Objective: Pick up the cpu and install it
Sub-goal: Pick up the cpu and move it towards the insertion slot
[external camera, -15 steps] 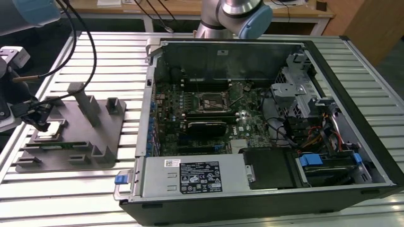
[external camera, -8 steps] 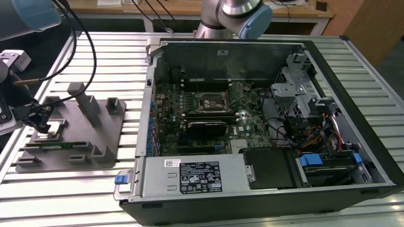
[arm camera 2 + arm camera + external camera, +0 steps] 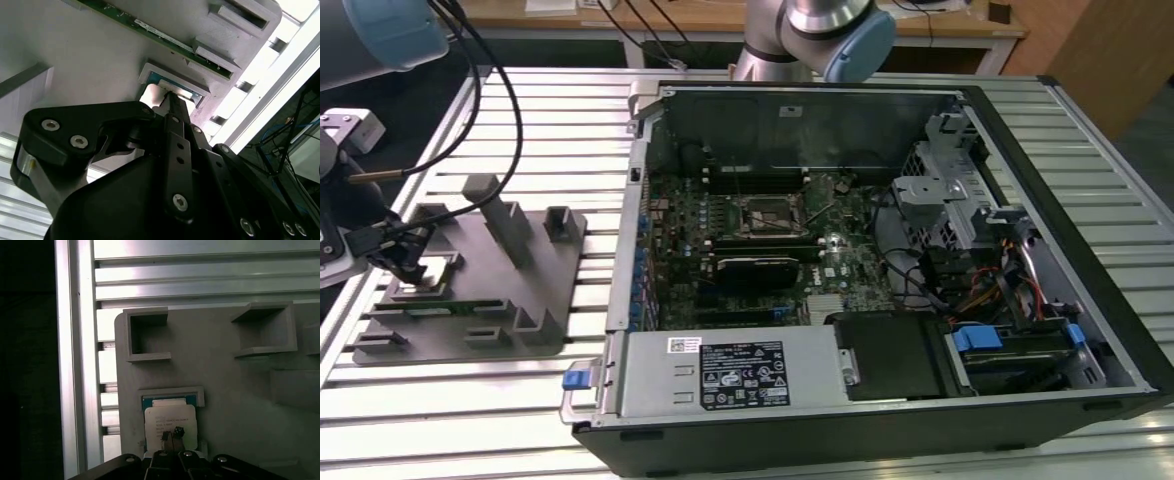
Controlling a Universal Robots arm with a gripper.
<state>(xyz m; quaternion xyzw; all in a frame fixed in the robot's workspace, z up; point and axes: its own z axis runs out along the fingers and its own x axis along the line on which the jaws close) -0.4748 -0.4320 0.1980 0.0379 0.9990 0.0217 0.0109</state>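
- While the gripper (image 3: 172,434) hangs over the grey fixture (image 3: 225,390), its two fingertips are drawn close together, leaving a gap far narrower than the chip below. They sit over the middle of the cpu (image 3: 170,417); whether they touch its top cannot be told.
- The cpu is a silvery square with a teal-green rim. It lies flat in a shallow framed recess of the fixture, near the fixture edge that runs along the table's side rail.
- A green circuit strip (image 3: 150,30) stands on edge in a fixture slot just beside that recess.
- The slatted aluminium table (image 3: 480,400) carries the fixture at its edge on the exterior view's left.
- The open computer case (image 3: 1107,300) lies on its side from the table's middle toward the edge on the exterior view's right, well apart from the fixture.
- Inside the case, a white-labelled grey metal box (image 3: 720,375) fills the near side. The motherboard (image 3: 841,265) lies beyond it, with the black socket frame (image 3: 765,215) near its middle.
- The arm (image 3: 827,25) rises at the table's far edge, with a wooden desk (image 3: 961,28) behind it.
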